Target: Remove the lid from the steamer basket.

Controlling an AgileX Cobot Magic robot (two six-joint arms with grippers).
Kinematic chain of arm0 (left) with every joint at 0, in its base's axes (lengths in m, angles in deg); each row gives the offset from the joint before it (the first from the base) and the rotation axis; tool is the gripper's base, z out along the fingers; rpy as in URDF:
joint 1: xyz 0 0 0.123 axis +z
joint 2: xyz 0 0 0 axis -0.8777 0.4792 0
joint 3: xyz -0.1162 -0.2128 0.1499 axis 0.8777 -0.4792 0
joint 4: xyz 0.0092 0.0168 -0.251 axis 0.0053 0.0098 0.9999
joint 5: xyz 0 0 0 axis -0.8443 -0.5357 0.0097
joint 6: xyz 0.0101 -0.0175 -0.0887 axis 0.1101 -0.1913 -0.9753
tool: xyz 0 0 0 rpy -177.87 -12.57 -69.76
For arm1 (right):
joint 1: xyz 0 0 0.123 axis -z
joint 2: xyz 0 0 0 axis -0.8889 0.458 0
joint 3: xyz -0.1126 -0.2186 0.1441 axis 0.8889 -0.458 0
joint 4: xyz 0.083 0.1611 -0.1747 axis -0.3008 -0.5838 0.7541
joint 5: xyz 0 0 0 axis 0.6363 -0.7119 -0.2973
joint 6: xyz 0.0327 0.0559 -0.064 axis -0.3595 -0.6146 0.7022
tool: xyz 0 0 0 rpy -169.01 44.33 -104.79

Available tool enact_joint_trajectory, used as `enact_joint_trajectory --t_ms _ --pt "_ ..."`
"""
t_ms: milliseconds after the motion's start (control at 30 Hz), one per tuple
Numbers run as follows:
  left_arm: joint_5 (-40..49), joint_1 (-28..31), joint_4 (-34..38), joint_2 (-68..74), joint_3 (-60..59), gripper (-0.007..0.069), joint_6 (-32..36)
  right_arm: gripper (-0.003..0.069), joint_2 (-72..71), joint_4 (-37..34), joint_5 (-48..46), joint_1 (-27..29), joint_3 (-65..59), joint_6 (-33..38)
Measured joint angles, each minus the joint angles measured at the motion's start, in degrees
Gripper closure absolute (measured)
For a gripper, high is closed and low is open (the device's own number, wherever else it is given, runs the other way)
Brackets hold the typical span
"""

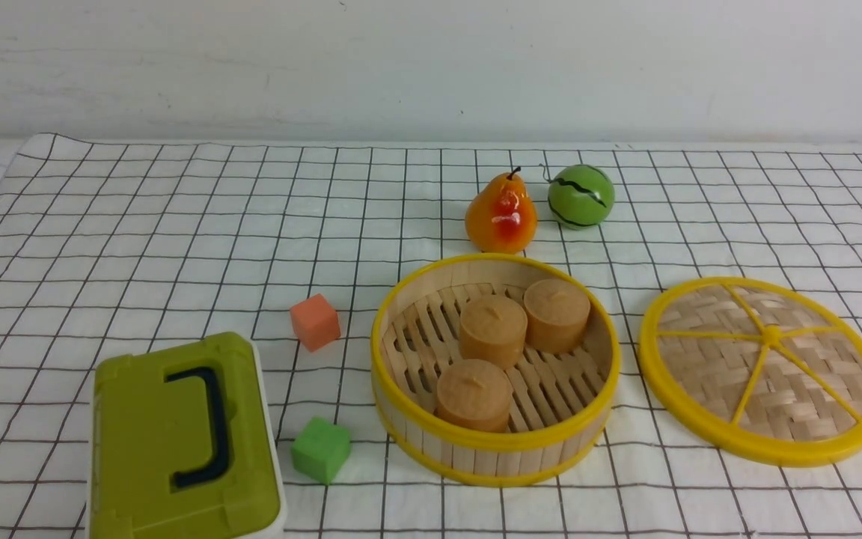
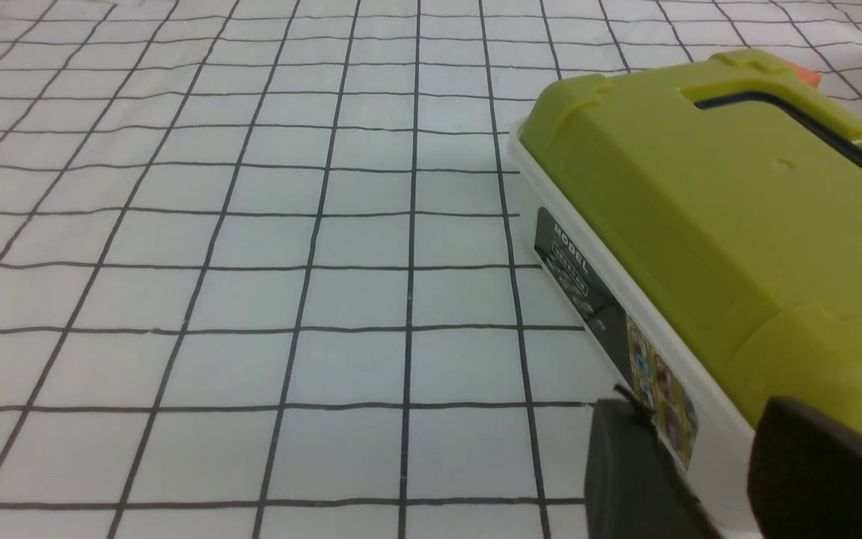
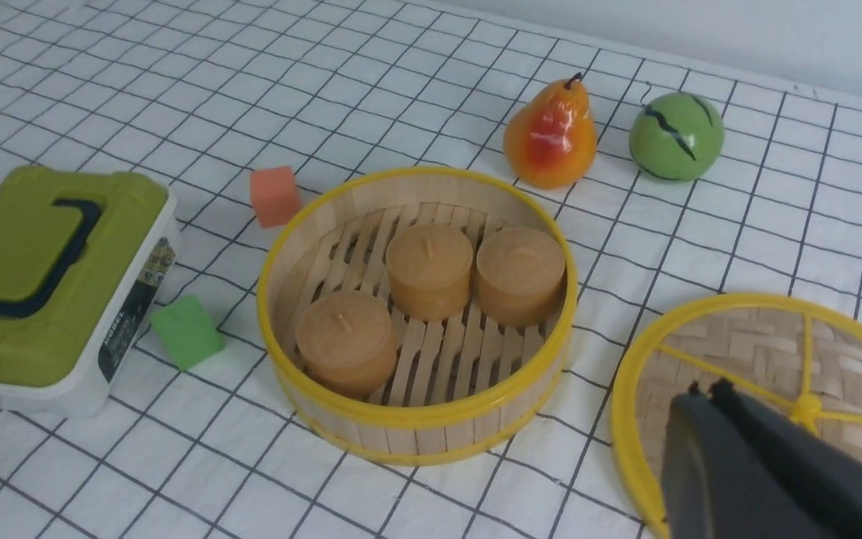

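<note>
Bamboo lid is seen lying flat on the cloth, right of the basket and clear of it; removal is judged done. Right gripper hangs clear of the lid with jaws together, empty. Left gripper is parted, idle. Only withdrawal is called for.

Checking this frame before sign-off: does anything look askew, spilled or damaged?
Nothing stands out. The woven bamboo lid with yellow spokes lies flat on the checked cloth, apart from the round bamboo-slat steamer basket, whose three tan cylinders stand upright inside.
</note>
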Motion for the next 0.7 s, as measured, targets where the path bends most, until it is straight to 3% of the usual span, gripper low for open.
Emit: enact_joint_trajectory --t_ms 200,367,633,700 --pt "0.0 0.0 0.0 0.0 0.0 0.0385 0.0 0.0675 -0.63 2.37 5.65 0.0 -2.31 0.14" --pt "0.0 0.0 0.0 0.0 0.0 0.0385 0.0 0.0683 -6.32 8.88 14.2 0.0 -10.51 -1.28" --pt "0.0 0.0 0.0 0.0 0.0 0.0386 0.0 0.0683 -30.08 27.95 39.55 0.0 -40.94 -24.07" --pt "0.0 0.0 0.0 0.0 0.0 0.0386 0.0 0.0683 -32.77 29.3 41.31 0.0 -43.95 -25.53"
